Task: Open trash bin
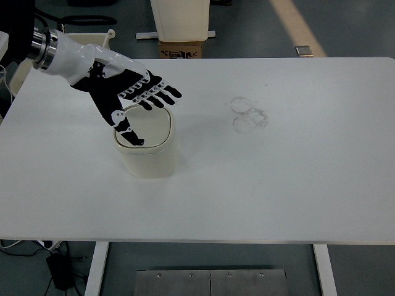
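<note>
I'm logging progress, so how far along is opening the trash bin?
Done: the left hand is over the trash bin on the table, fingers spread. In hand: its thumb points down at the lid. Left: the lid looks closed and must still open.

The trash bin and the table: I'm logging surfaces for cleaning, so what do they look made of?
The trash bin looks like cream plastic, matte to satin, with smoothly rounded, moulded corners. The table looks like white laminate or painted board, matte, with faint ring-shaped scuffs; the core cannot be told.

surface: white table (pixel 296 185) | on it: cream trash bin (pixel 148 161), left of centre, upright | marks: faint ring smudges (pixel 248 115) right of bin
</note>
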